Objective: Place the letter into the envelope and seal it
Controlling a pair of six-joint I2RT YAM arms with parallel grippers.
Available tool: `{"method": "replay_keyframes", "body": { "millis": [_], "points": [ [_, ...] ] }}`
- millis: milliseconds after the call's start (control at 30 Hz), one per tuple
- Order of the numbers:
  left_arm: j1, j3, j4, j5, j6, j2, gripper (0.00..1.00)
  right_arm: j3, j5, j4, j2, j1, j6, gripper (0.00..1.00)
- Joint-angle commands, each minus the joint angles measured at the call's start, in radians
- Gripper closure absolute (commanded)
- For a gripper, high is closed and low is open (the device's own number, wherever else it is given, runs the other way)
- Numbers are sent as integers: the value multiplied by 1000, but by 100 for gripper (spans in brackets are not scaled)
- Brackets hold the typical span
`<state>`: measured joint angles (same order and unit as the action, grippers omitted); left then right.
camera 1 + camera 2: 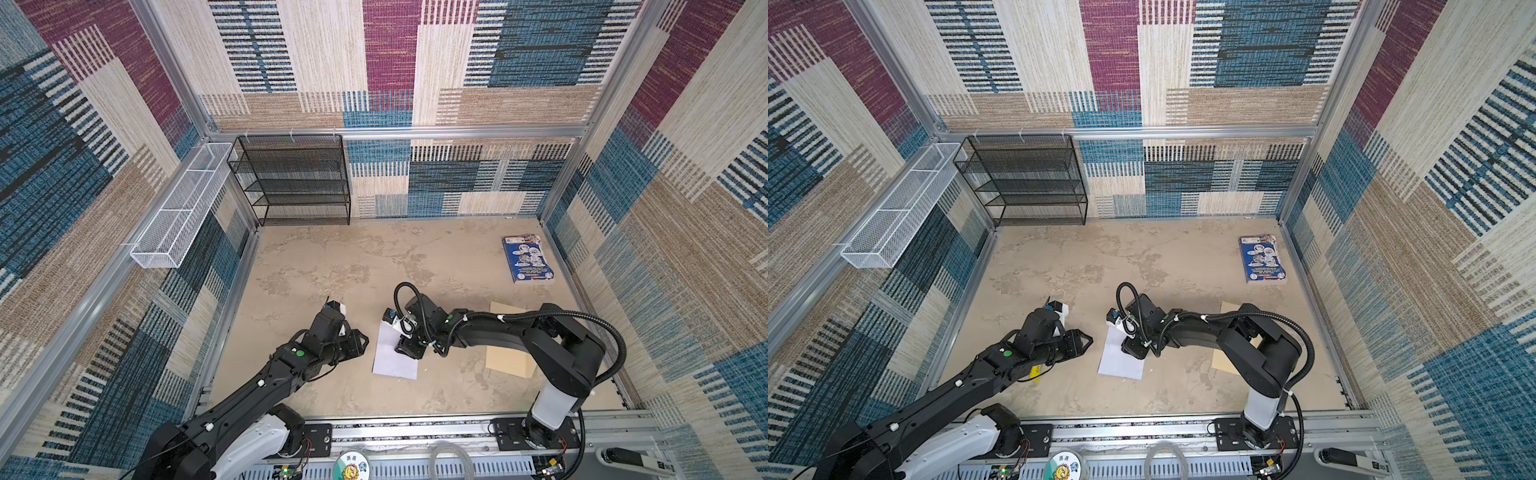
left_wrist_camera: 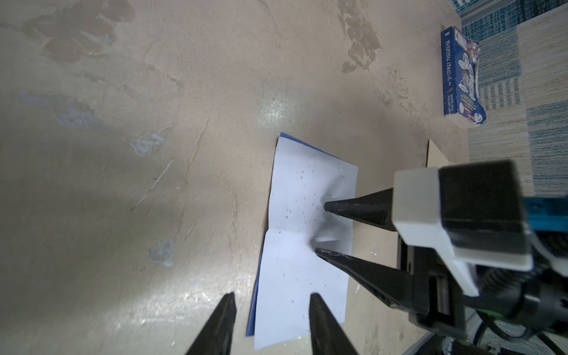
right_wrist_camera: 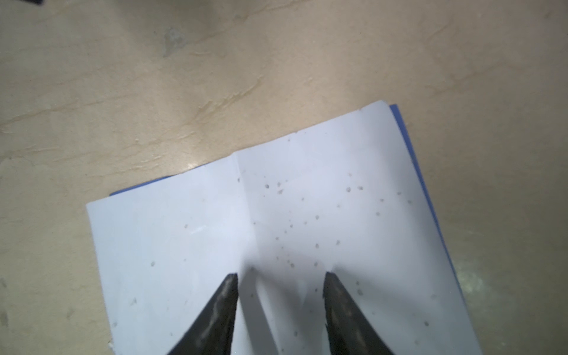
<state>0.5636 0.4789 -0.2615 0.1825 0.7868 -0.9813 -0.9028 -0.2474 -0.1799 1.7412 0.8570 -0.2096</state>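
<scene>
Beige tabletop (image 1: pixel 332 257) holds the envelope (image 1: pixel 507 363), flat and tan, partly under the right arm (image 1: pixel 498 332). The letter (image 1: pixel 392 361) lies just left of the envelope, not inside it, its creased white back up and a blue edge showing. The right gripper (image 3: pixel 281 276) has its fingers spread, tips puckering the letter. The left gripper (image 2: pixel 272 296), fingers also spread, hovers at the letter's side away from the envelope.

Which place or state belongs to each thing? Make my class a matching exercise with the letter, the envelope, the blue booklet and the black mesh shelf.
Things
1. letter
2. envelope
3. blue booklet
4. black mesh shelf

Places or states
A. standing against the back wall
B. white side up, right gripper pressing on it
C. lying flat in the far right corner
D. partly hidden beneath the right arm

Pairs: 1-B, 2-D, 3-C, 4-A
</scene>
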Motion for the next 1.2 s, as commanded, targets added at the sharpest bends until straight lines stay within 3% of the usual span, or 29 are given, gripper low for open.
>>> {"method": "replay_keyframes", "body": {
  "millis": [0, 200, 500, 633, 833, 1000, 1167],
  "points": [
    [0, -8, 58, 45, 8, -21, 57, 10, -19, -14, -15, 8, 18, 42],
    [13, -35, 104, 67, 18, -53, 61, 12, 22, -25, -16, 39, 22, 35],
    [18, -54, 105, 52, 23, -37, 63, -14, 141, -54, 50, 108, 34, 39],
    [18, -52, 75, 31, 16, -18, 63, -34, 188, -74, 90, 147, 43, 46],
    [18, -59, 16, -17, 18, 46, 63, -46, 231, -81, 114, 165, 70, 65],
    [17, -47, -34, -57, 10, 112, 63, -73, 283, -82, 107, 165, 93, 71],
    [16, -28, -56, -64, -13, 130, 63, -93, 288, -66, 68, 163, 96, 88]
  ]
}}
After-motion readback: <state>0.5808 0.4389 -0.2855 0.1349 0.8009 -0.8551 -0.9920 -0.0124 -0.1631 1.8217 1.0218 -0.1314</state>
